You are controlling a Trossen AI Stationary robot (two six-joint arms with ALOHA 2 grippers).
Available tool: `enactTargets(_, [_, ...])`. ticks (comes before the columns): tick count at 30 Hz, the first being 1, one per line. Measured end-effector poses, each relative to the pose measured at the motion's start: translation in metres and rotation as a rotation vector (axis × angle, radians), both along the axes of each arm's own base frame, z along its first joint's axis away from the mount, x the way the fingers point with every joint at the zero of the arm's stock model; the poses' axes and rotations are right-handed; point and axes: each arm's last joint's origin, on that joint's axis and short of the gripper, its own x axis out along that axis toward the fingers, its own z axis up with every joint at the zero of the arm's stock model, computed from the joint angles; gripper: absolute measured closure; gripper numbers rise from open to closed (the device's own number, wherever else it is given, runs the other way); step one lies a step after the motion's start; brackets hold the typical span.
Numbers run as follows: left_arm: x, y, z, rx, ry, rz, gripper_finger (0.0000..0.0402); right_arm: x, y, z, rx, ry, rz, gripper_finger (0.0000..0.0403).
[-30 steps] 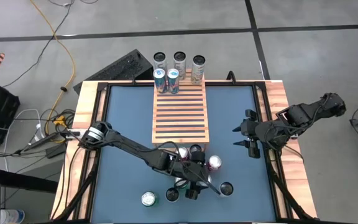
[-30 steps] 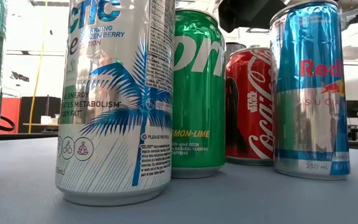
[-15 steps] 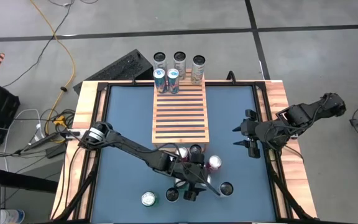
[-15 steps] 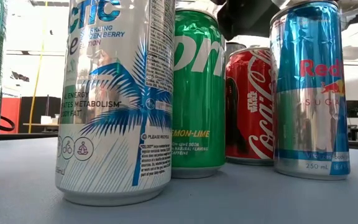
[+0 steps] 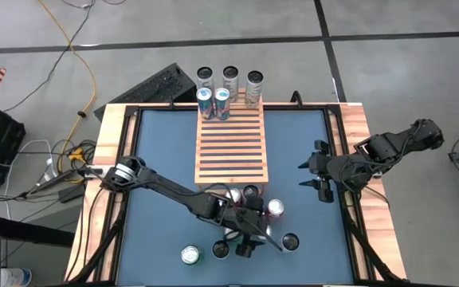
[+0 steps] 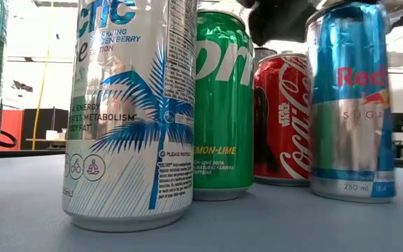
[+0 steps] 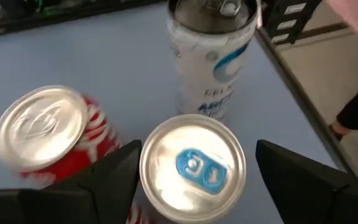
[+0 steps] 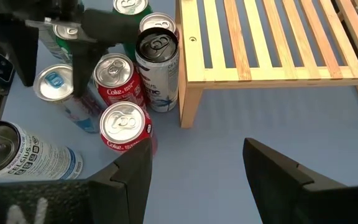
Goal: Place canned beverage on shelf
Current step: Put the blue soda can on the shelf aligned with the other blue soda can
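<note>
Overhead, the left gripper [image 5: 245,233] reaches into a cluster of cans at the near middle of the blue desk [image 5: 162,151]; the slatted shelf [image 5: 230,147] lies just beyond that cluster, with two blue-topped cans [image 5: 213,102] standing on its far end and three more cans [image 5: 229,81] behind them, also on the shelf; the right gripper [image 5: 319,177] waits near the desk's right edge, its fingers apart and empty.

At desk level, a white palm-print can [image 6: 133,112] stands nearest; a green Sprite can [image 6: 222,105], a red Coca-Cola can [image 6: 280,119] and a blue-and-silver Red Bull can [image 6: 349,105] follow to its right.

From the left wrist, the gripper's fingers [image 7: 114,180] sit spread on either side of the Red Bull can's top; whether they press on it cannot be told.

From the right wrist, the shelf's near corner stands just beside the cluster.
</note>
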Motion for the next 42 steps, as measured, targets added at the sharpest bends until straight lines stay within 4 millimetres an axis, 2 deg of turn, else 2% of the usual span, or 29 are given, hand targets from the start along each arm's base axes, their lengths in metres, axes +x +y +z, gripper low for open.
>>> enactTargets(8, [0.008, 0.001, -0.008, -0.063, -0.017, -0.030, 0.0171, 0.000, 0.000, 0.000, -0.001, 0.003, 0.000, 0.0171])
enactTargets(18, [0.005, 0.003, -0.001, -0.101, -0.007, 0.014, 0.0174, -0.001, -0.001, -0.001, -0.002, 0.016, -0.007, 0.0171])
enactTargets(33, [0.002, 0.007, 0.073, -0.127, -0.104, 0.041, 0.0174, -0.001, -0.001, -0.001, -0.013, 0.019, 0.004, 0.0171])
enactTargets(42, [-0.001, 0.036, 0.120, -0.048, -0.047, 0.074, 0.0171, -0.002, -0.001, -0.001, -0.071, 0.020, 0.066, 0.0171])
